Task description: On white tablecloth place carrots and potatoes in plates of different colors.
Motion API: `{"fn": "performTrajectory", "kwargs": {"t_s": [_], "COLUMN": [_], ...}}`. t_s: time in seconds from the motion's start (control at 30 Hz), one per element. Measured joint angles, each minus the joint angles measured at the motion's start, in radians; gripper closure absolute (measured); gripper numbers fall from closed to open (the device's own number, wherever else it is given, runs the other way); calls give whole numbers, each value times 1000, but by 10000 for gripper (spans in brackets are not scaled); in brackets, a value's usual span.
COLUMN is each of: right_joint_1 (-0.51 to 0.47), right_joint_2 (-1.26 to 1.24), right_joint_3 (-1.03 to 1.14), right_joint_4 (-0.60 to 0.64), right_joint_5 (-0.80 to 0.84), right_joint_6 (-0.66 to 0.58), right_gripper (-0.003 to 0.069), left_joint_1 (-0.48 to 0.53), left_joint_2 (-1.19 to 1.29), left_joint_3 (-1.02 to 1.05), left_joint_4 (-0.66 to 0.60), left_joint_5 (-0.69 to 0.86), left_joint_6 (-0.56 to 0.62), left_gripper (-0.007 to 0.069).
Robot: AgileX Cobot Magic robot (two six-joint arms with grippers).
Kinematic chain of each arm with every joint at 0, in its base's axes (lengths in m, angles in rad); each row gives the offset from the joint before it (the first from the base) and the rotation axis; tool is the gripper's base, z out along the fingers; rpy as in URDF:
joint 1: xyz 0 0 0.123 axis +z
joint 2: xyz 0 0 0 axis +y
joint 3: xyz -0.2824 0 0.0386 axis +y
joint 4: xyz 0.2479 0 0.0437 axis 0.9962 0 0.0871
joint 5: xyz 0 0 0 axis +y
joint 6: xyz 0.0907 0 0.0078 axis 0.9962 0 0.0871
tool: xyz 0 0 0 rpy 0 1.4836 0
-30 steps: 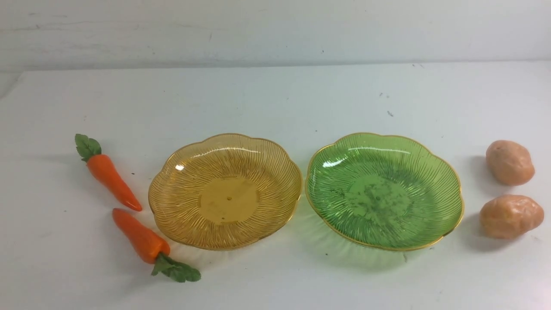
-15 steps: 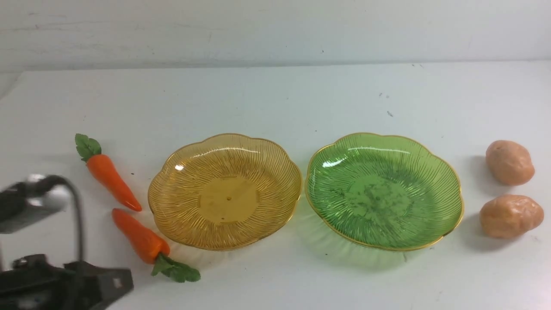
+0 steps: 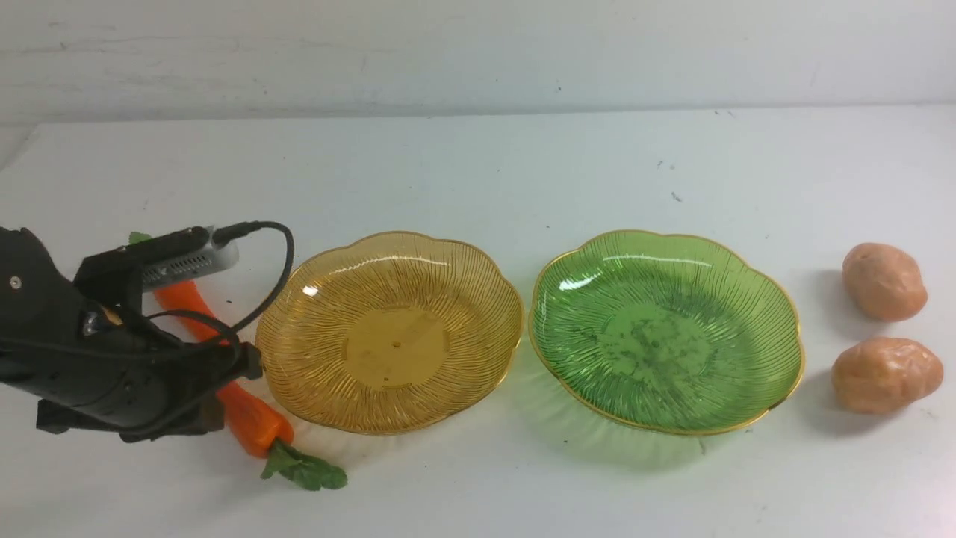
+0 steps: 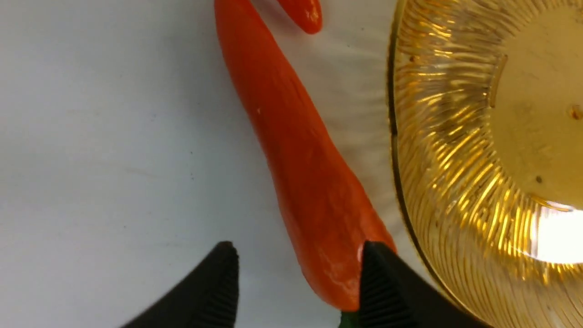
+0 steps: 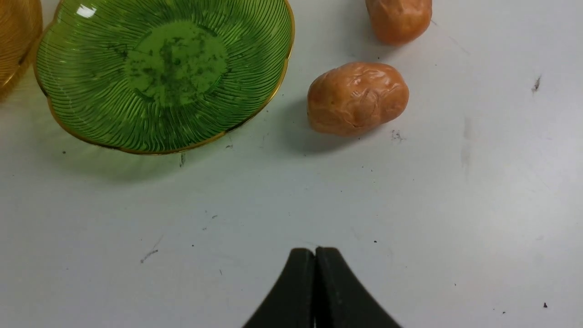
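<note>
Two orange carrots lie on the white tablecloth [image 3: 478, 172], left of the amber plate [image 3: 392, 332]. My left arm [image 3: 97, 351] hangs over them, hiding most of the far carrot [image 3: 178, 297]. The near carrot [image 3: 254, 426] shows its thick end and green top. In the left wrist view my left gripper [image 4: 297, 248] is open, low over the cloth, with the near carrot's [image 4: 300, 173] thick end between the fingers, close to the finger on the plate's [image 4: 478, 136] side. The green plate [image 3: 665, 329] is empty. Two potatoes [image 3: 885, 282] [image 3: 886, 375] lie right of it. My right gripper [image 5: 315, 251] is shut and empty, short of the nearer potato [image 5: 357, 98].
The two plates stand side by side, rims almost touching. The far carrot's tip [image 4: 303, 13] lies close to the near carrot's tip. The green plate [image 5: 164, 73] and second potato [image 5: 398, 18] show in the right wrist view. A wall rises behind the table.
My left arm has come into the front view from the lower left and moved over the two carrots. The carrots, plates and potatoes have not moved.
</note>
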Motion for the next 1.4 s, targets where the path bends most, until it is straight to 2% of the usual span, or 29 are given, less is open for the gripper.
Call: {"fn": "performTrajectory", "kwargs": {"t_s": [0.13, 0.27, 0.47, 0.6, 0.73, 0.9, 1.0, 1.2, 1.4], "right_joint_1": [0, 0, 0, 0, 0, 0, 0, 0, 0], "right_joint_2": [0, 0, 0, 0, 0, 0, 0, 0, 0], "right_joint_3": [0, 0, 0, 0, 0, 0, 0, 0, 0], "right_joint_4": [0, 0, 0, 0, 0, 0, 1, 48, 80], "right_joint_5": [0, 0, 0, 0, -1, -1, -1, -1, -8], "right_joint_6": [0, 0, 0, 0, 0, -8, -8, -4, -4], "right_gripper": [671, 670, 670, 670, 670, 670, 670, 670, 670], "left_joint_1": [0, 0, 0, 0, 0, 0, -12, -90, -157], "left_joint_2": [89, 158, 216, 212, 180, 110, 70, 106, 227], "left_joint_3": [0, -2, -10, -13, -27, -103, -211, -347, -470], "left_joint_4": [1, 1, 3, 19, 56, 74, 12, -98, -119], "left_joint_5": [-81, -153, -152, -103, 1, 159, 248, 230, 195], "left_joint_6": [-30, -43, -56, -55, -40, 34, 144, 265, 288], "left_gripper": [151, 147, 215, 344, 396, 401, 401, 400, 367]}}
